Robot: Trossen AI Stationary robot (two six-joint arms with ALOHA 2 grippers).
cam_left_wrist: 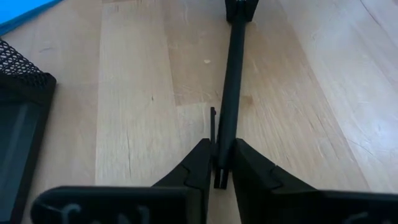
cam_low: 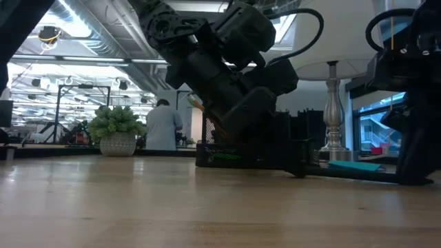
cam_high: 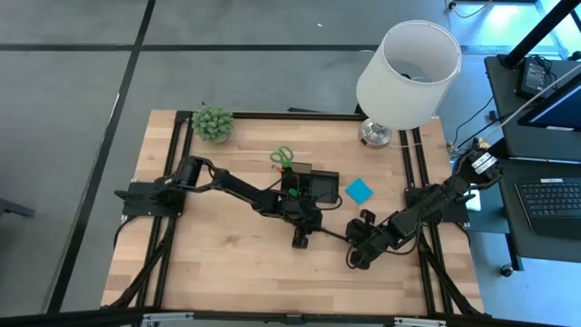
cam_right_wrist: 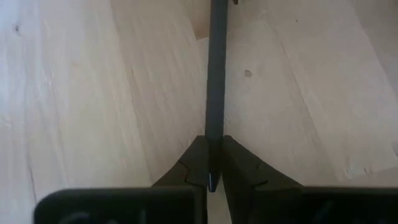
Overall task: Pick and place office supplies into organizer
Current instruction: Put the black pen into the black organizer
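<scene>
Pen hand-over stage: black pen (cam_left_wrist: 231, 81) pinched by both left end effector (cam_left_wrist: 219, 163) and right end effector (cam_right_wrist: 212, 160); next, right releases.

High cam: overhead, straight down, far enough to catch the whole tabletop (cam_high: 227, 263) plus floor around it. Low cam: at tabletop height, level, facing the room behind; the arm fills most of it up close. Both wrist cams: tight on the wood, looking out past their own fingers. Each sees the same pen (cam_left_wrist: 231, 93) from opposite ends. High and low share the plant (cam_high: 212, 123), lamp (cam_high: 407, 74) and organizer (cam_high: 313, 186).
</scene>
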